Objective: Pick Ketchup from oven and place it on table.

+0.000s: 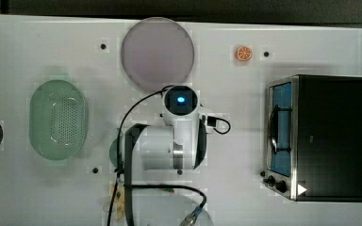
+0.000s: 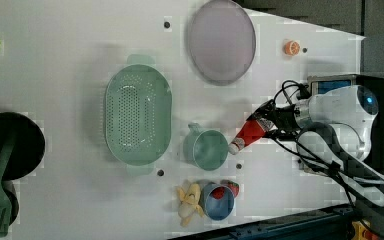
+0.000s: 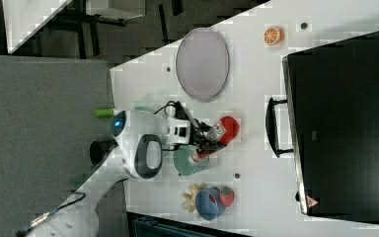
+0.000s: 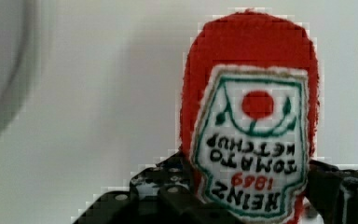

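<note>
The Ketchup (image 4: 251, 93), a red bottle with a white-and-red label, sits between my gripper's (image 4: 251, 186) dark fingers, which press its sides. In the left view the Ketchup (image 2: 252, 131) hangs tilted from the gripper (image 2: 267, 122), with its white cap pointing down beside a teal cup (image 2: 207, 148) over the white table (image 2: 55, 75). The right view shows the bottle (image 3: 227, 129) at the gripper (image 3: 208, 136), well apart from the oven (image 3: 345, 123). The black oven (image 1: 320, 136) stands at the top view's right, its bluish glass door (image 1: 280, 129) facing the arm.
A green colander (image 2: 137, 115) and a grey round plate (image 2: 221, 40) lie on the table. A blue cup (image 2: 217, 200) stands with a banana and a strawberry near the left view's lower edge. An orange slice (image 1: 244, 53) lies near the oven. A black pan with a green spatula (image 2: 0, 165) sits at the left view's left.
</note>
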`<move>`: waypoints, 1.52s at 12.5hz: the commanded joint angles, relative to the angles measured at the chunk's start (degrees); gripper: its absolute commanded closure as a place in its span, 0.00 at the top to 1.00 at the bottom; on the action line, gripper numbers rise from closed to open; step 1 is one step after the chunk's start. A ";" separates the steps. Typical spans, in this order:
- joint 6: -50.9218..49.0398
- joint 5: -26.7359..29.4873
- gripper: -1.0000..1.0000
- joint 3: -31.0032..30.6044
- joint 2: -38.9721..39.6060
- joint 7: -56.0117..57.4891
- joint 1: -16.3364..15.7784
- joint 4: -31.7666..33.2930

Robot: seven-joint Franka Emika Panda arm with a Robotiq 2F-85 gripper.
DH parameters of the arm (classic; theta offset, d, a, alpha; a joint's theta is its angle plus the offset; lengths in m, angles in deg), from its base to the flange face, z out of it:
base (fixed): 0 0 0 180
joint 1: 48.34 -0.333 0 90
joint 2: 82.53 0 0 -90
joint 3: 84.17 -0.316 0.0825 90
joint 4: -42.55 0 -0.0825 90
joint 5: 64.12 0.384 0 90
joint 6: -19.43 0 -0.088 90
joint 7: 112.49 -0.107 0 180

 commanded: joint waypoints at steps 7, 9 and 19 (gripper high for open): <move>5.67 0.61 1.00 0.62 -3.56 -3.17 0.44 -1.49; 2.45 0.61 1.00 1.05 -9.32 -3.17 0.47 -3.14; -46.36 0.34 1.00 1.04 -27.90 -3.16 0.48 -29.80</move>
